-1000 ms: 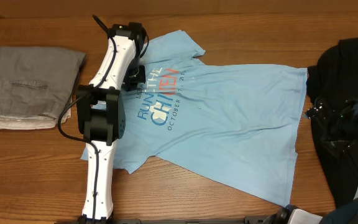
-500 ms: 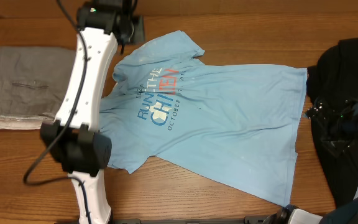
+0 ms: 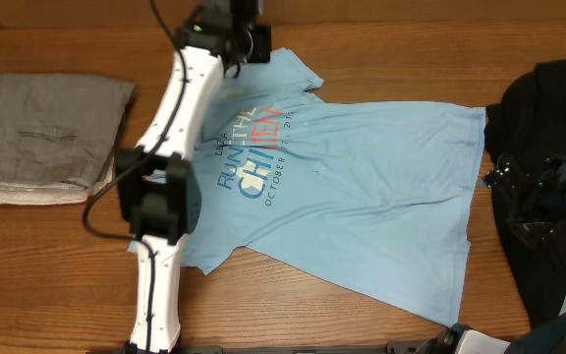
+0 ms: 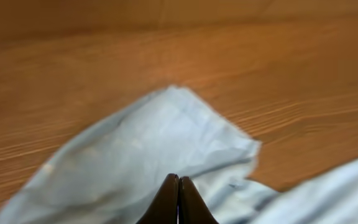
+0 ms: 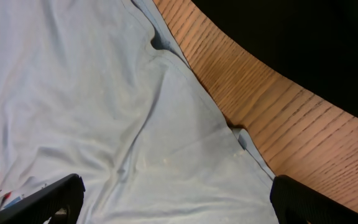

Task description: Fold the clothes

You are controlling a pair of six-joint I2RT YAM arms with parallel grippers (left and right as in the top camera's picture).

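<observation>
Overhead: evenly lit from above, soft and warm. Sharp across the table (image 3: 381, 59), down to readable lettering on the light blue T-shirt (image 3: 362, 197). Only a soft, narrow shadow beside the left arm (image 3: 177, 98). Crushed to flat black on the dark garment (image 3: 548, 108) at right, with barely separable folds.
Left wrist: heavily blurred, with wood grain smeared into streaks, soft cloth edges, and the left gripper (image 4: 178, 183) as a dark silhouette.
Right wrist: crisp on fabric wrinkles and grain, bright on the cloth, pure black in the upper right. Dark, slightly soft right gripper (image 5: 176, 196) fingers at the lower corners.
</observation>
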